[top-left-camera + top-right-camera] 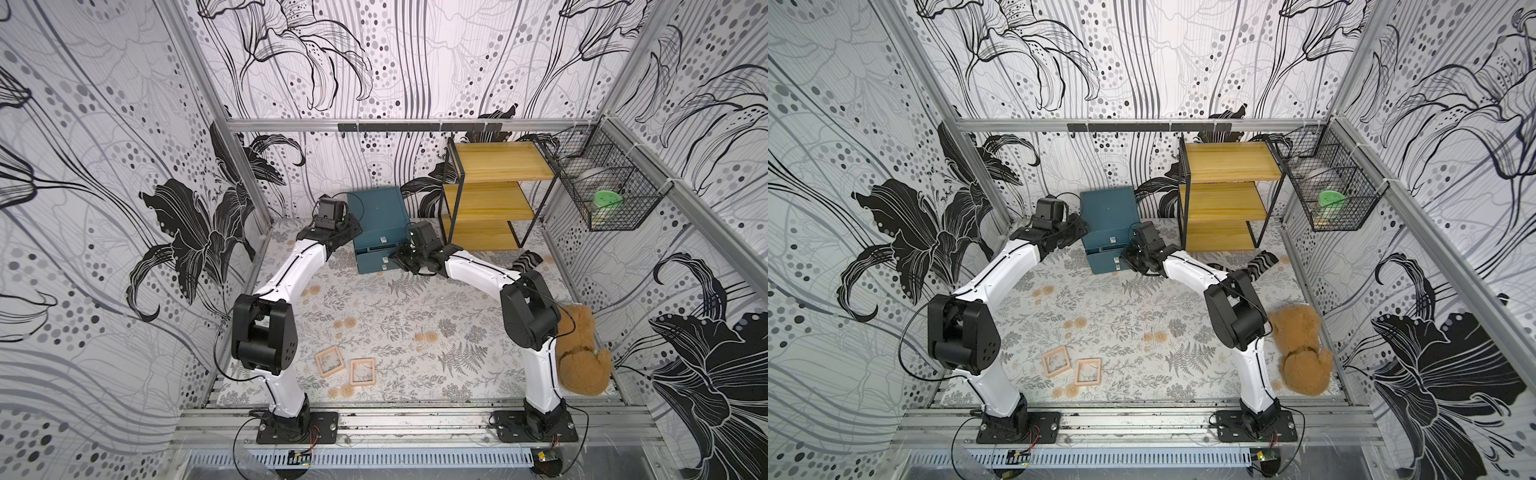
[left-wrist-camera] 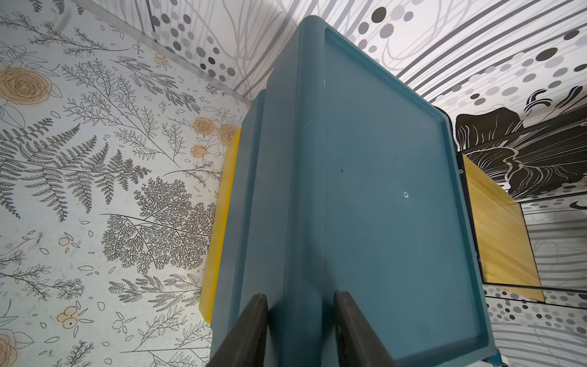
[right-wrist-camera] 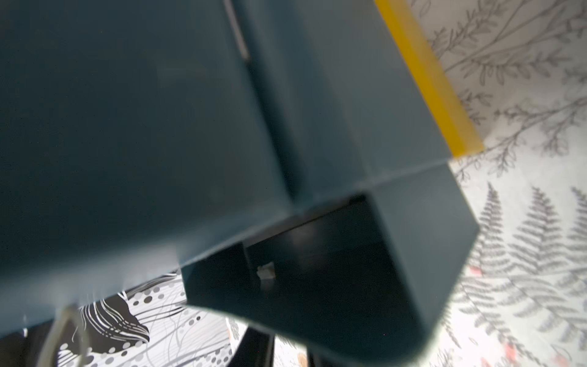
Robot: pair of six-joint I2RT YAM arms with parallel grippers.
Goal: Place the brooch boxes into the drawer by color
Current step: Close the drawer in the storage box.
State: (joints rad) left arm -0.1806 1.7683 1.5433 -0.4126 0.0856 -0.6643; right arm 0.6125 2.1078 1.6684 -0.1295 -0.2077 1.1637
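- Only two brooch boxes are in sight on the tabletop, both pinkish-tan: one pinkish-tan brooch box (image 1: 329, 362) and a second pinkish-tan brooch box (image 1: 362, 372) just beside it. Both lie flat near the front edge, left of centre.
- No yellow or grey box lies on the tabletop. A yellow strip (image 2: 222, 222) shows along the side of the drawer chest (image 1: 378, 212) in both wrist views. It is part of the chest, not a yellow box already stowed. No grey shows anywhere.
- My judgement: yellow and grey are sorted, the pinkish-tan pair is left, so the task is roughly two-thirds done.
- The drawer chest stands near the back edge, about midway along it. One drawer below the top one is pulled out a little.
- The left gripper (image 2: 301, 297) has its jaws nearly together over the chest's upper edge, apparently clamping it to steady it.
- The right gripper (image 1: 397, 259) sits at the chest's front by the lower knobs. Its fingers are hidden, so I cannot tell how far open it is or whether it holds a knob.
- Both grippers are at the chest, well apart from the two remaining boxes.
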